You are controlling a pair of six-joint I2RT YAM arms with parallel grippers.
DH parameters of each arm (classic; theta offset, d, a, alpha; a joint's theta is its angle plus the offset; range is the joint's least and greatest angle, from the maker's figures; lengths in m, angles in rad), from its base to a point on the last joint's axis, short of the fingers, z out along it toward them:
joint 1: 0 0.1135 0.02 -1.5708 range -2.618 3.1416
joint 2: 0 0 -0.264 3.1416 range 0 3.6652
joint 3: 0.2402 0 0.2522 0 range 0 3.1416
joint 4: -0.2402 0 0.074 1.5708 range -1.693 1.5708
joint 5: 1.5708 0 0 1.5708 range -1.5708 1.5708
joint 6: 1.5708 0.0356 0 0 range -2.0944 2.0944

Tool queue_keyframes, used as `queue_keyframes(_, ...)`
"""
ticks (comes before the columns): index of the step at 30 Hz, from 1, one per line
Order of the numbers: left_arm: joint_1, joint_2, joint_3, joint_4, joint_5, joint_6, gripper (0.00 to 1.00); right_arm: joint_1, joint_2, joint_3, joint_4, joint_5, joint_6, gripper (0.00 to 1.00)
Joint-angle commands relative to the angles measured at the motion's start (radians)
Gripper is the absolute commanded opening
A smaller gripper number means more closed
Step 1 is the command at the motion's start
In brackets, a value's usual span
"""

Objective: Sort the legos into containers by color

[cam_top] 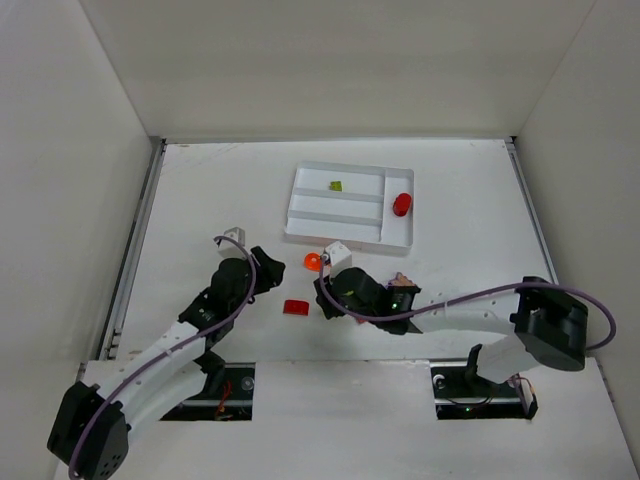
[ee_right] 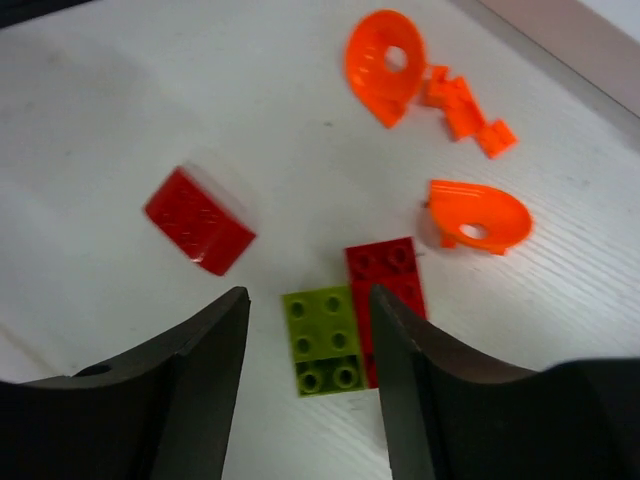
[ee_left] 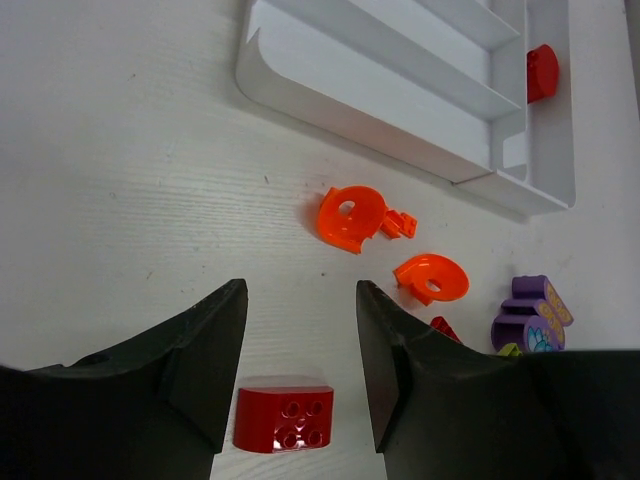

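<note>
Overhead, legos [cam_top: 295,307] mostly behind arms [cam_top: 450,305]; left pincer [ee_left: 300,325] and right pincer [ee_right: 308,305] apart, empty

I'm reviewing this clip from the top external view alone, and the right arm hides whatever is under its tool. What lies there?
Observer: The right wrist view shows a lime green brick side by side with a flat red brick. The green one sits below the open jaws of the right tool.
Operator: I count one orange piece. Any more?
Observer: Yes. The left wrist view shows a second orange round piece, plus a small orange bit beside the first orange round piece.
Operator: Is the left tool gripping the red block?
Observer: No. The left tool has its jaws open, and the red block lies loose on the table.
</note>
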Motion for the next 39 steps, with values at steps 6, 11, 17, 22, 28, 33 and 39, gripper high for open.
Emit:
queue_keyframes(6, 0.057, -0.090, -0.028, -0.089, 0.015, -0.016, 0.44, 0.065, 0.196, 0.188, 0.092, -0.201, -0.216, 0.65)
queue_keyframes(11, 0.065, -0.190, -0.046, -0.136, 0.017, -0.045, 0.44, 0.055, 0.301, 0.260, 0.077, -0.215, -0.279, 0.78)
queue_keyframes(17, 0.096, -0.283, -0.040, -0.190, 0.012, -0.071, 0.45, 0.013, 0.391, 0.295, 0.055, -0.305, -0.285, 0.79)
queue_keyframes(22, 0.148, -0.297, -0.035, -0.186, 0.029, -0.085, 0.46, 0.012, 0.456, 0.326, 0.055, -0.295, -0.281, 0.50)
queue_keyframes(28, 0.180, -0.274, -0.045, -0.170, 0.064, -0.091, 0.46, -0.017, 0.312, 0.271, 0.121, -0.261, -0.258, 0.27)
queue_keyframes(33, 0.150, -0.210, -0.039, -0.101, 0.076, -0.099, 0.46, -0.204, 0.094, 0.176, 0.196, -0.220, -0.169, 0.27)
queue_keyframes(39, 0.015, -0.031, 0.023, 0.003, 0.038, -0.064, 0.43, -0.496, 0.012, 0.131, 0.149, -0.051, -0.048, 0.29)
